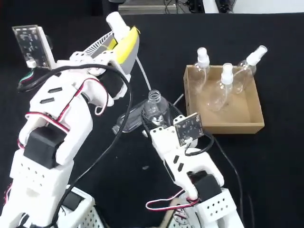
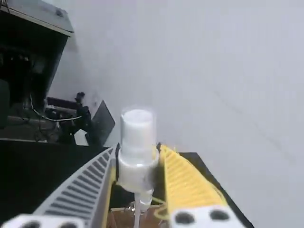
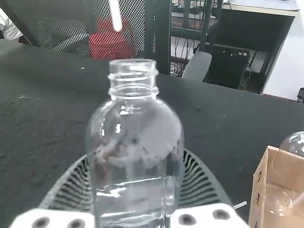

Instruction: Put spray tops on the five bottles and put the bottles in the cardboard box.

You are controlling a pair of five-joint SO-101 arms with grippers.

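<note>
My left gripper (image 1: 118, 37) is raised at the back left, shut on a white spray top (image 1: 116, 21) whose thin dip tube (image 1: 142, 76) hangs down toward the table. In the left wrist view the spray top (image 2: 137, 142) sits upright between the grey and yellow fingers (image 2: 185, 185). My right gripper (image 1: 156, 121) is at mid-table, shut on an upright clear bottle (image 1: 156, 105) with an open neck (image 3: 133, 76). The cardboard box (image 1: 228, 127) stands to the right and holds three capped bottles (image 1: 223, 88).
Another clear bottle (image 1: 129, 118) lies on the black cloth just left of the held one. The box corner (image 3: 280, 190) shows close to the right gripper. Cables run across the table between the arms.
</note>
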